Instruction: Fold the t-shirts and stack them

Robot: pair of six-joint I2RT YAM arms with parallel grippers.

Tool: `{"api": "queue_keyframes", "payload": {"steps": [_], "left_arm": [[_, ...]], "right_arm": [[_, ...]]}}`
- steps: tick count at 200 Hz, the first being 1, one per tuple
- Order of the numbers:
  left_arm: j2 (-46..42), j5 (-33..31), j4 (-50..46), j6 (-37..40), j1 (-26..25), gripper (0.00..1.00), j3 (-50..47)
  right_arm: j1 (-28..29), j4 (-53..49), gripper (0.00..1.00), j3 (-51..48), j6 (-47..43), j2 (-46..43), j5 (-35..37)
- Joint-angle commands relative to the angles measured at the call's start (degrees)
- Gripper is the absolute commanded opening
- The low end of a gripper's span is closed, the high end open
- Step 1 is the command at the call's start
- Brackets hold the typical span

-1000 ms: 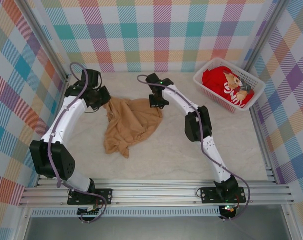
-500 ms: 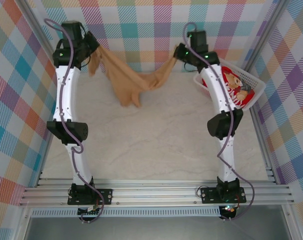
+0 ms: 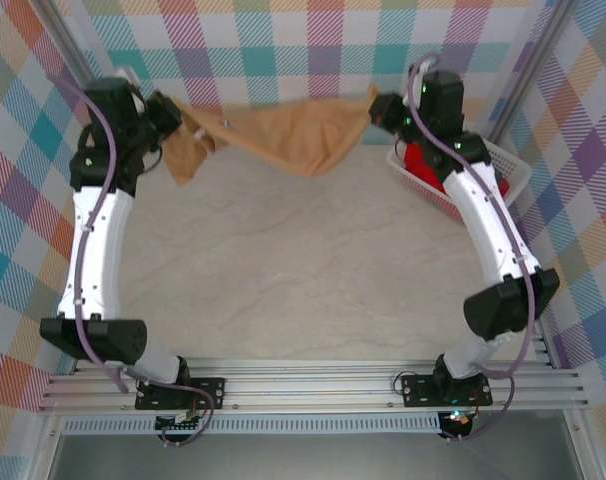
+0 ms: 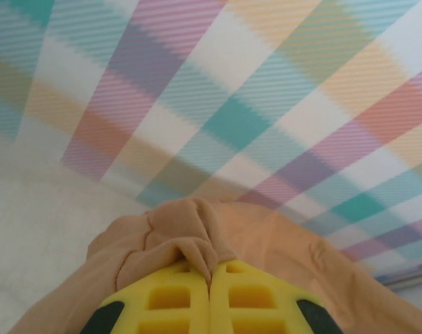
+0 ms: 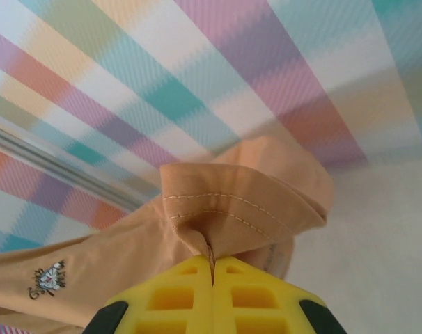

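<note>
The tan t-shirt point(image 3: 283, 135) hangs stretched in the air between both arms at the back of the cell, sagging in the middle. My left gripper point(image 3: 173, 112) is shut on its left end; in the left wrist view the cloth point(image 4: 190, 240) bunches between the yellow fingers point(image 4: 176, 299). My right gripper point(image 3: 375, 105) is shut on the right end, where a stitched hem point(image 5: 232, 209) folds into the yellow fingers point(image 5: 246, 303). A small blue print point(image 5: 49, 277) shows on the cloth. The red t-shirt point(image 3: 423, 165) lies in the basket, mostly hidden behind the right arm.
The white plastic basket point(image 3: 503, 175) stands at the back right, against the checked wall. The pale marble-look tabletop point(image 3: 303, 260) spreads below the hanging shirt. Aluminium rails point(image 3: 313, 385) run along the near edge by the arm bases.
Both arms have risen and swung outward, pulling the tan t-shirt off the table and stretching it wide in the air. Both grippers kept their hold.
</note>
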Motion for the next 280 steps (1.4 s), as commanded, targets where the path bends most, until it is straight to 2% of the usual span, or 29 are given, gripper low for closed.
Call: {"api": "queue_keyframes", "payload": {"steps": [1, 19, 35, 39, 48, 58, 68, 77, 84, 101, 123, 153, 168, 186, 204, 214, 237, 243, 255, 280], "left_arm": [[-5.9, -0.3, 0.4, 1.5, -5.9, 0.0, -21.3], [-11.6, -0.5, 2.6, -1.9, -11.3, 0.0, -40.0], [-15.5, -0.2, 4.0, -5.6, -15.3, 0.0, -51.8], [-16.2, -0.1, 4.1, -6.3, -16.1, 0.03, -53.9], [-17.6, -0.2, 2.5, -7.1, -17.3, 0.15, -56.9], [-18.8, -0.8, -0.7, -7.4, -17.6, 0.41, -58.0], [-20.0, -5.5, -6.9, -8.1, -17.6, 0.62, -56.7], [-20.9, -10.3, -11.9, -8.4, -16.9, 0.72, -54.4], [-21.5, -12.5, -14.2, -8.4, -15.4, 0.75, -52.2], [-20.8, -11.5, -16.4, -10.2, -8.9, 0.76, -47.7], [-13.3, -7.7, -17.7, -14.3, 2.1, 0.74, -43.4], [0.5, -1.2, -12.8, -15.5, 9.9, 0.7, -39.7], [6.4, 1.7, -10.3, -15.7, 11.4, 0.67, -38.3], [10.3, 5.7, -2.5, -17.8, 12.6, 0.67, -38.7], [13.3, 6.6, 0.8, -19.2, 12.2, 0.66, -35.2], [15.1, 5.0, -0.7, -19.2, 11.4, 0.62, -31.8], [20.5, 0.6, -12.3, -22.0, 10.7, 0.48, -25.8], [21.2, 0.2, -14.0, -23.1, 10.7, 0.5, -26.0], [21.2, -0.6, -14.7, -25.3, 10.7, 0.61, -28.1], [19.8, -0.6, -11.8, -29.3, 10.6, 0.63, -32.5]], "right_arm": [[2.1, -1.1, 0.0, -19.1, 4.7, -5.5, 2.4], [3.0, -1.4, 0.0, -36.1, 8.5, -10.8, 3.3], [3.0, -5.4, 0.0, -46.1, 11.1, -12.9, 6.7], [2.9, -6.0, 0.0, -48.3, 11.6, -13.1, 7.0], [2.1, -7.5, 0.03, -51.9, 12.6, -12.5, 7.2], [1.6, -9.5, 0.17, -54.0, 12.6, -11.7, 8.1], [1.5, -12.1, 0.29, -54.1, 11.8, -11.6, 10.6], [1.5, -13.0, 0.41, -53.6, 11.1, -12.3, 12.2], [1.5, -12.9, 0.46, -52.8, 10.1, -13.2, 13.2], [1.7, -13.2, 0.5, -48.9, 7.4, -14.0, 15.3], [2.7, -13.0, 0.51, -42.3, 3.2, -10.6, 16.0], [3.9, -10.3, 0.51, -34.2, -1.9, -3.8, 11.0], [4.5, -8.7, 0.51, -31.2, -3.4, -1.9, 8.7], [4.8, -7.4, 0.51, -28.5, -4.8, 0.5, 5.7], [5.1, -8.1, 0.51, -26.2, -5.6, 3.6, 3.5], [5.3, -8.7, 0.51, -25.4, -5.7, 5.0, 2.9], [5.3, -8.7, 0.5, -24.4, -5.2, 7.6, 1.2], [5.3, -8.6, 0.5, -24.1, -5.1, 8.3, 0.9], [5.3, -8.8, 0.5, -23.0, -5.0, 10.1, 0.9], [5.1, -9.3, 0.51, -18.4, -5.5, 14.9, 2.1]]}}
